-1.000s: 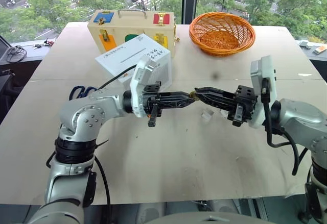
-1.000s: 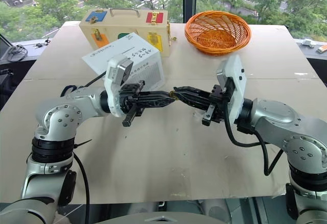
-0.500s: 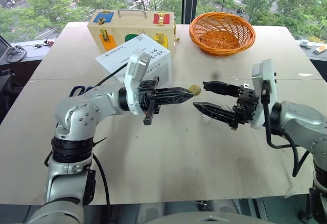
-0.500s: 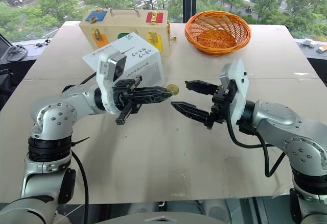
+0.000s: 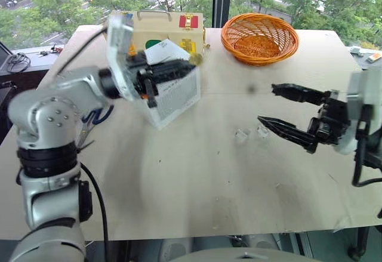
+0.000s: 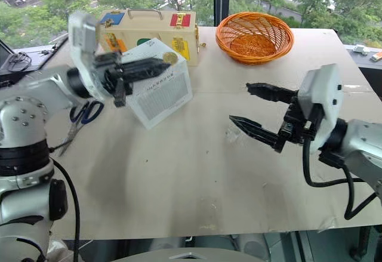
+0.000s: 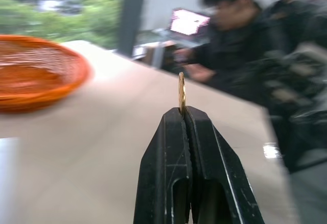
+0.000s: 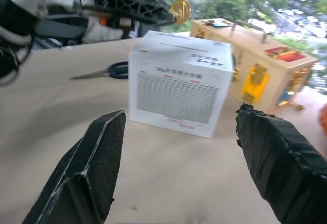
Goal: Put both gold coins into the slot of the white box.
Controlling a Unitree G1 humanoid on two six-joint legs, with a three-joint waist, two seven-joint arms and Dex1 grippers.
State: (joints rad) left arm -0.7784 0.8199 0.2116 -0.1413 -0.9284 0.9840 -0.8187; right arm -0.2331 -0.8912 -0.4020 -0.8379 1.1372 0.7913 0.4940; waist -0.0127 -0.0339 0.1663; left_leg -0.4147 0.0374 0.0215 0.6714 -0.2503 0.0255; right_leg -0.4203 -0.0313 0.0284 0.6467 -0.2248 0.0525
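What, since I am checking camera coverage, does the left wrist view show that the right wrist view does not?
Left wrist view adds a blurred person in dark clothes beyond the table. Right wrist view adds the white cardboard box, blue-handled scissors, the cream wooden case and the open right tool. Both share the small gold coin pinched in the shut left tool.

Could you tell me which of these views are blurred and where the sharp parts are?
Left eye view: the left arm is smeared, the white box and basket crisp. Left wrist view: the coin and left end effector are sharp, the person and basket soft. Right wrist view: the box fairly clear, the near fingers sharp.
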